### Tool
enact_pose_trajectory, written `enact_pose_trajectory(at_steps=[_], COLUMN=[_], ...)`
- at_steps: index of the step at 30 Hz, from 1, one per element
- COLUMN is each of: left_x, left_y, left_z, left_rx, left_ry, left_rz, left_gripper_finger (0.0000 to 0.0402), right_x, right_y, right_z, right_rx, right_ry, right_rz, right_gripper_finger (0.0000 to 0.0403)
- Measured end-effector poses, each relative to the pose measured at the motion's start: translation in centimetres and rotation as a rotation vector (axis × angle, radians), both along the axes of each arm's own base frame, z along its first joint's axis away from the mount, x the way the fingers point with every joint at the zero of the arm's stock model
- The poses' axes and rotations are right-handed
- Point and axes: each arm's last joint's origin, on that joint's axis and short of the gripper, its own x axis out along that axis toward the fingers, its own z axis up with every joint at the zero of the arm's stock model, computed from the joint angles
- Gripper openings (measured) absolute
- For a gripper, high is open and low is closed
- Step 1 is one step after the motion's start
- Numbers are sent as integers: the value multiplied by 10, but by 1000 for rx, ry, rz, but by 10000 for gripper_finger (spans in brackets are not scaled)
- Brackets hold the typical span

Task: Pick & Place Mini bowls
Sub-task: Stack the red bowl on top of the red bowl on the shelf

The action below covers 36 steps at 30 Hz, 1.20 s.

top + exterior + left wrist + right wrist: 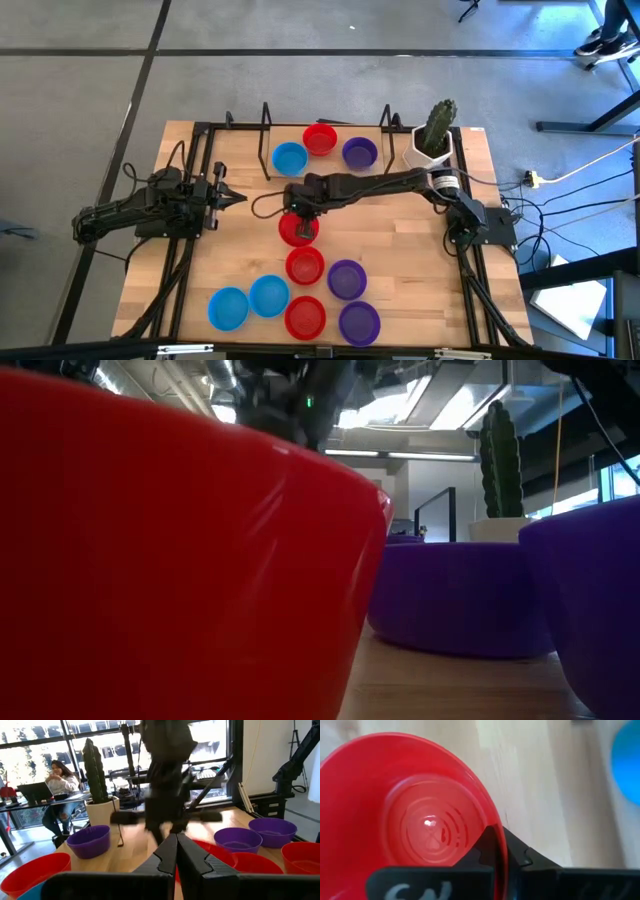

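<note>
Left of the working pincer, the left gripper (240, 198) waits pressed together over bare table. At table centre, the right gripper (298, 212) pinches the rim of a small round red plastic bowl (296, 230), one finger inside, one outside. Judged light, stiff and slick, such thin walls suit exactly this rim hold. Just beyond sits another red bowl (304, 266).

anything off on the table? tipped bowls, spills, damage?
Nothing stands out. Every mini bowl in the high view sits upright and apart, no spills. The right gripper is shut on the rim of a red bowl mid-table; the left gripper waits shut at the left.
</note>
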Motion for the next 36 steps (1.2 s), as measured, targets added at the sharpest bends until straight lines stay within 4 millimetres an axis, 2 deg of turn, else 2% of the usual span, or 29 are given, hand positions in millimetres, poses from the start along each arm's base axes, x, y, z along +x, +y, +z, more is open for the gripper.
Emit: enact_pose_trajectory(at_steps=[8,14,19,22,27,31,36], left_x=[0,0,0,0,0,0,0], left_y=[0,0,0,0,0,0,0], left_z=[0,0,-1,-1,-1,-1,-1], left_rx=[-1,-1,-3,-3,-3,-3,-2], left_ry=[4,4,9,10,11,11,9], left_rz=[0,0,0,0,0,0,0], left_gripper_finger=[4,7,6,4,8,6,4], right_x=[-20,-43,-80,-111,-168,-206,-239], right_y=[20,45,54,57,57,52,46], right_z=[52,89,126,133,123,90,45], right_rx=[-17,-13,-34,-67,-82,-23,56], right_ry=[-135,-283,-465,-542,-709,-814,-880], right_rz=[66,161,178,159,160,161,240], right_gripper_finger=[2,2,2,2,2,3,4])
